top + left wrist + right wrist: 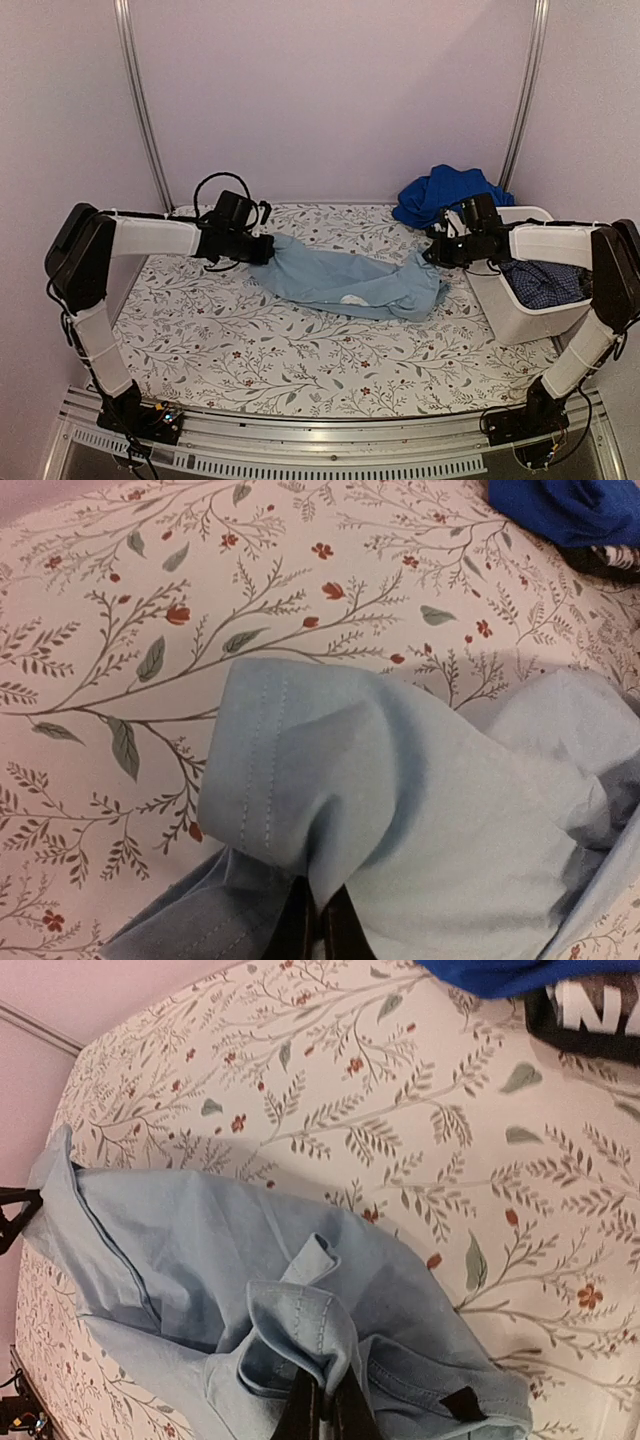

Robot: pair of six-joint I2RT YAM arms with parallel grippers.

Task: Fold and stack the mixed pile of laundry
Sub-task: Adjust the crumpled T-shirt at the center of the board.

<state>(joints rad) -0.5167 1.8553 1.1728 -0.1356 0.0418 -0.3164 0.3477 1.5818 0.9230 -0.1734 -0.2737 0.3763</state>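
Observation:
A large pale blue garment (345, 283) lies stretched across the middle of the flowered table cover. My left gripper (268, 249) is shut on its left end, the stitched hem (255, 770) bunched up over the black fingers (345, 935). At the garment's right end my right gripper (436, 254) is shut on a folded seam (320, 1325), fingers (350, 1415) pinching the cloth. A royal blue garment (448, 193) lies heaped at the back right. A dark blue small-check garment (543, 283) sits in the white tub.
The white plastic tub (510, 315) stands at the right edge, under the right arm. A dark printed garment (590, 1015) lies beside the royal blue one. Metal frame posts (140, 100) rise at the back corners. The patterned table cover (260, 350) is bare in front.

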